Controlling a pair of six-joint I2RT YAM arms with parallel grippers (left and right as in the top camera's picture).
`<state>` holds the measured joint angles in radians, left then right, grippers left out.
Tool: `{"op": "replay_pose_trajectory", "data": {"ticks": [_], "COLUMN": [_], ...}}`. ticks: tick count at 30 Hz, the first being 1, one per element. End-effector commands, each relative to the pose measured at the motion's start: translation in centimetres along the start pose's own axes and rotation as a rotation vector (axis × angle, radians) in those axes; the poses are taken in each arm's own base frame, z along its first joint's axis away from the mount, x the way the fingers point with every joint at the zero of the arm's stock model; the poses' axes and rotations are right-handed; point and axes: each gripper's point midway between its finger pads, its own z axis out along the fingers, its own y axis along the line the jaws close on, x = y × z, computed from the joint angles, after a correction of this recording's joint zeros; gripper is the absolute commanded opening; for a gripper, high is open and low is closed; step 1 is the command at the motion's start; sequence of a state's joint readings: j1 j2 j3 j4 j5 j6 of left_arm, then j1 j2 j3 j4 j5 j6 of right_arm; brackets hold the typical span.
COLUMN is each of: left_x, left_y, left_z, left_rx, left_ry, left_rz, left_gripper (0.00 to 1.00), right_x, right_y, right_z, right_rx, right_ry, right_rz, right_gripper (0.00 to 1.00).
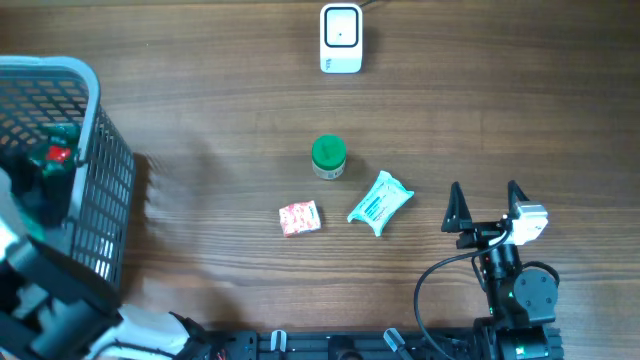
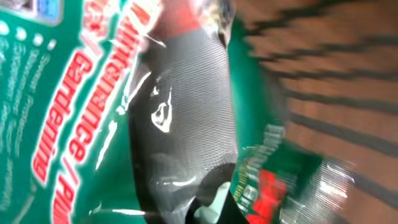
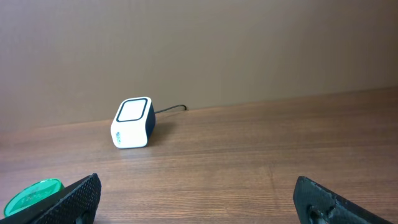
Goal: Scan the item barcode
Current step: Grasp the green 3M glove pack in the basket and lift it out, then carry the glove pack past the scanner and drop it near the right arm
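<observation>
A green glove packet (image 2: pixel 74 124) with red lettering and a grey glove behind clear film fills the left wrist view. My left gripper (image 2: pixel 211 208) is shut on its lower edge, with the fingers mostly hidden behind it. In the overhead view the left gripper (image 1: pixel 45 175) is down inside the grey basket (image 1: pixel 105 170), where a bit of the green and red packet (image 1: pixel 60 150) shows. The white barcode scanner (image 1: pixel 340 38) stands at the far middle of the table; the scanner (image 3: pixel 132 122) also appears in the right wrist view. My right gripper (image 1: pixel 487 208) rests open and empty at the front right.
On the wooden table lie a green-lidded jar (image 1: pixel 328 156), a small pink packet (image 1: pixel 300 218) and a teal wipes packet (image 1: pixel 380 202). The jar's lid (image 3: pixel 34 194) appears beside the right gripper's (image 3: pixel 199 199) left finger in the right wrist view. A cable runs behind the scanner.
</observation>
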<state>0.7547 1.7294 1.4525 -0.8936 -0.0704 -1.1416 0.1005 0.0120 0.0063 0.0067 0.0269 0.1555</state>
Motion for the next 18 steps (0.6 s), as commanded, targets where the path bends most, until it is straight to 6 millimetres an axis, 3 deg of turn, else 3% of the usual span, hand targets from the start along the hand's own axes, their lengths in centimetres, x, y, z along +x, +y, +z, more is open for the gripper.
{"op": "replay_pose_trajectory", "data": {"ticks": [1,4,6,10,14,18], "left_x": [1.9,4.5,6.3,8.1,12.3,20.4], "left_y": [-4.4,-5.3,-4.6,-2.3,0.3,1.8], "left_z": [-9.5,-16.5,-22.6,-30.2,-34.1,-33.9], "left_rx": [0.296,0.513,0.674,0.858,0.945,0.914], "left_ry": [0.124,0.239,0.285,0.249,0.311,0.501], "left_rz": [0.130,0.167,0.214,0.287,0.410,0.710], "left_gripper": [0.04,0.04,0.04,0.04,0.04,0.04], "right_x": [-0.1,-0.1,-0.1,-0.1,-0.1,-0.1], "right_y": [0.1,0.1,0.1,0.1,0.1,0.1], "right_z": [0.0,0.0,0.0,0.0,0.0,0.0], "right_rx": [-0.005,-0.005,-0.005,-0.005,-0.005,-0.005], "right_ry": [-0.003,-0.003,-0.003,-0.003,-0.003,-0.003], "right_rz": [0.004,0.004,0.004,0.003,0.004,0.003], "right_gripper": [1.00,1.00,1.00,1.00,1.00,1.00]}}
